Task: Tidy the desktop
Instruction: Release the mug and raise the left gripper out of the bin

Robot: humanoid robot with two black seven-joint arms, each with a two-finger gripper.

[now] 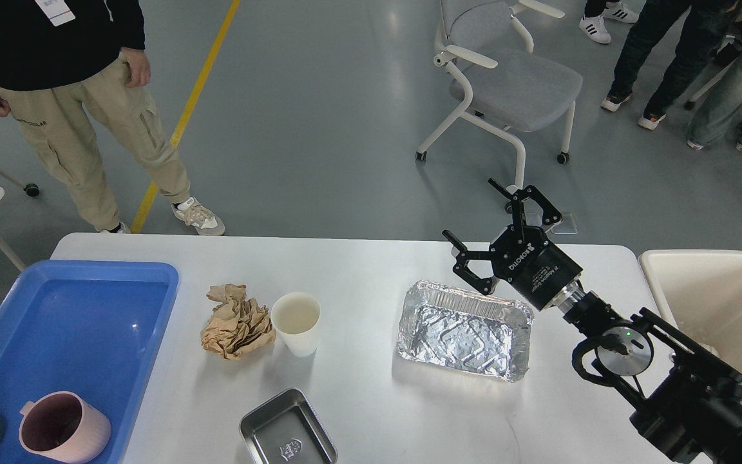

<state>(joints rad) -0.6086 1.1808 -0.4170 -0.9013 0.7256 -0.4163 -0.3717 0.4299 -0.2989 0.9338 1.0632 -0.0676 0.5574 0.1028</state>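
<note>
While the right gripper (pixel 496 240) hangs wide open with nothing between its fingers, it sits just past the far right corner of the foil tray (pixel 464 329). That foil tray rests on the desktop (pixel 371 399), the big white table that fills the lower part of the view. Left of the foil tray stands a white paper cup (pixel 295 322), and the crumpled brown paper (pixel 237 321) touches the cup's left side. Nearer than the foil tray, a small steel tray (pixel 287 430) lies at the near edge. Far left of the foil tray, a blue tray (pixel 68 335) holds a pink mug (pixel 62 426). Right of the foil tray, off the table's edge, is a cream bin (pixel 719 309). Bare white table lies between the foil tray and the cup.
</note>
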